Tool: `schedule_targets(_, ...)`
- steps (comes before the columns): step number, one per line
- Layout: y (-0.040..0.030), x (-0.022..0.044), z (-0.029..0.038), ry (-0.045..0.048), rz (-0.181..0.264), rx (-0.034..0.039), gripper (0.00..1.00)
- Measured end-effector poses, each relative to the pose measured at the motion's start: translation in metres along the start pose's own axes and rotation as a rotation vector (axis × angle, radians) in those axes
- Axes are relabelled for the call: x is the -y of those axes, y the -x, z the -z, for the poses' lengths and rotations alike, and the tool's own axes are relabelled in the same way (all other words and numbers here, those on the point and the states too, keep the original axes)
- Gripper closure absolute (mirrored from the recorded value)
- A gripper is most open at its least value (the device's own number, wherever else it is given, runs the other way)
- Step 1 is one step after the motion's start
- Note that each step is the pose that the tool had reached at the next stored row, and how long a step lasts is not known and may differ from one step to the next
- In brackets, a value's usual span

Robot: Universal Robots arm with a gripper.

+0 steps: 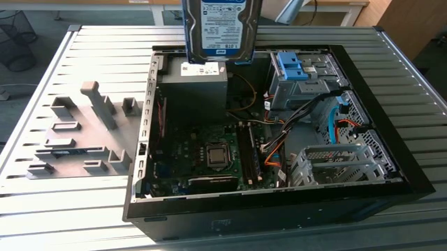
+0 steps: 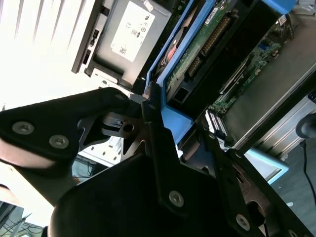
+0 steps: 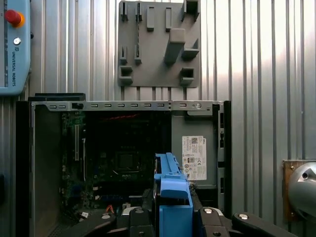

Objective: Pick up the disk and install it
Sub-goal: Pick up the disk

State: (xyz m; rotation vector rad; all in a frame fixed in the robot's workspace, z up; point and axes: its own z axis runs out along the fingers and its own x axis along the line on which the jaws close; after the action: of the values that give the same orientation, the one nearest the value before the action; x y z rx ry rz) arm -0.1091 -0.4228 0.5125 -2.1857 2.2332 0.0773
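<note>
Clearly the carrying step is in hand: the pincer [image 2: 173,118] is clamped on the blue frame of the disk [image 1: 222,29], which hangs upright, clear of the counter [image 1: 70,209], above the far edge of the open computer case [image 1: 401,162]. Seating it probably calls for turning it to match a drive cage [image 1: 300,78].
</note>
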Motion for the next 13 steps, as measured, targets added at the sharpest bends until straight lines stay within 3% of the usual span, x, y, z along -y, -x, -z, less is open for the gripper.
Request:
schedule_targets(6, 0.0005, 0.0231, 0.0005, 0.0000, 0.000, 0.0000, 0.64)
schedule_targets(13, 0.0007, 0.0341, 0.0008, -0.0001, 0.000, 0.0000, 0.64)
